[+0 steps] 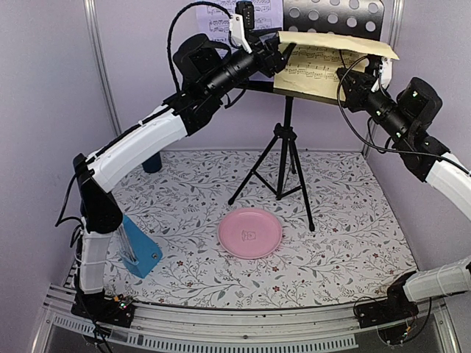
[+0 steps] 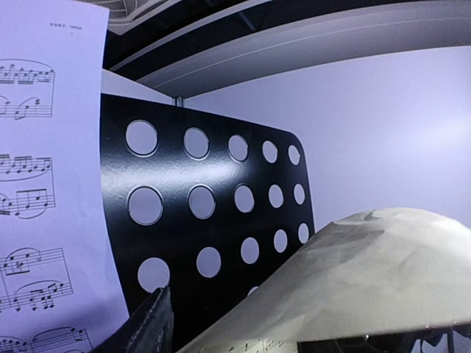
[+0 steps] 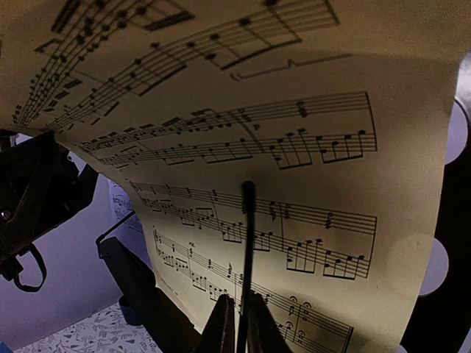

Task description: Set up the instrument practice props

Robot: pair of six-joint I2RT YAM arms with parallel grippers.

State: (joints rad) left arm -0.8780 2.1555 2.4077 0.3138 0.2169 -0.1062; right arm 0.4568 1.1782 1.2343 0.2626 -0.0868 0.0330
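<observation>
Three tripod legs (image 1: 283,158), overhead view only

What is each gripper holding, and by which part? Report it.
Right gripper pinches the stand by its thin black page-holder arm; left gripper stands open, holding nothing.

The yellow sheet of music (image 3: 294,110) is filling the frame, its top curling over. The right fingers (image 3: 219,327) are sitting almost together below, a thin dark strip (image 3: 248,235) rising between them. The black perforated desk (image 3: 450,191) is showing at right.

One lilac sheet (image 1: 217,26), one yellow sheet (image 1: 316,70), one stand (image 1: 335,15), metronome (image 1: 143,251), plate (image 1: 250,232), cup (image 1: 152,163)
</observation>
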